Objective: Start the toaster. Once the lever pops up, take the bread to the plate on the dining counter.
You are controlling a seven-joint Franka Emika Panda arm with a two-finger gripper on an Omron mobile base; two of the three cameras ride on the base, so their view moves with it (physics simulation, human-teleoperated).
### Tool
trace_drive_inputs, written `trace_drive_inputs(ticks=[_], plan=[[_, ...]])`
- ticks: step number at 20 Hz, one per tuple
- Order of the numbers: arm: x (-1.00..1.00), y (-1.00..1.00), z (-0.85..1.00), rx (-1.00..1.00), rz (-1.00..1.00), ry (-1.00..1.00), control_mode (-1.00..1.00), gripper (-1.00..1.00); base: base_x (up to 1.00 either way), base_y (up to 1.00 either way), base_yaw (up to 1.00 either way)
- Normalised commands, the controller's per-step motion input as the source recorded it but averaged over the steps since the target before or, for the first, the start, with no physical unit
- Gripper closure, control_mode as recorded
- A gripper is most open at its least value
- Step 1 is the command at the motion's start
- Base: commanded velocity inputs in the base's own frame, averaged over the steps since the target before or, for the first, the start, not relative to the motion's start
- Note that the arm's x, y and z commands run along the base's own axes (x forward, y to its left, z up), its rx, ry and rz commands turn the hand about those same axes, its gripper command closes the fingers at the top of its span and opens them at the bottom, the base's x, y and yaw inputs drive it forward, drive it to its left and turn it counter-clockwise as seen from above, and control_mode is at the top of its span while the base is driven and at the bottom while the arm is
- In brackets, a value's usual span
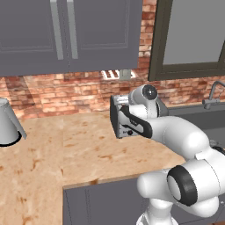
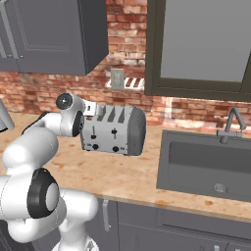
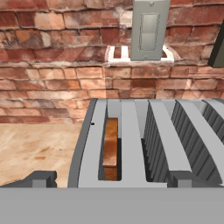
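The silver-grey toaster (image 2: 117,131) stands on the stone-look worktop against the brick wall, its two dark levers (image 2: 93,131) and knobs facing the room. In the left base view the toaster (image 1: 116,117) is mostly hidden behind my arm. The bread (image 3: 111,148), a tan-brown slice, sits low in the toaster's left slot. My gripper (image 3: 112,179) hovers just above the toaster's near top edge, open, with its fingertips (image 3: 42,178) spread wide and nothing between them. My hand (image 2: 90,108) is at the toaster's left end. The plate and the dining counter are out of view.
A sink (image 2: 206,164) with a faucet (image 2: 229,123) lies to the right of the toaster. A wall outlet (image 3: 148,29) is on the brick wall behind it. A silver vessel (image 1: 7,123) stands at the far left. Grey cabinets hang overhead.
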Motion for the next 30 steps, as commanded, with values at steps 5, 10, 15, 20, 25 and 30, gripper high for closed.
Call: trace_drive_inputs(ticks=[5,10,15,20,25,30], plan=[[0.0,0.0,0.0,0.0,0.0,0.0,-1.0,-1.0,0.0,0.0,0.0],[0.0,0.0,0.0,0.0,0.0,0.0,-1.0,-1.0,0.0,0.0,0.0],[0.0,0.0,0.0,0.0,0.0,0.0,-1.0,-1.0,0.0,0.0,0.0],[0.0,0.0,0.0,0.0,0.0,0.0,-1.0,-1.0,0.0,0.0,0.0],[0.0,0.0,0.0,0.0,0.0,0.0,-1.0,-1.0,0.0,0.0,0.0],[0.0,0.0,0.0,0.0,0.0,0.0,-1.0,-1.0,0.0,0.0,0.0]])
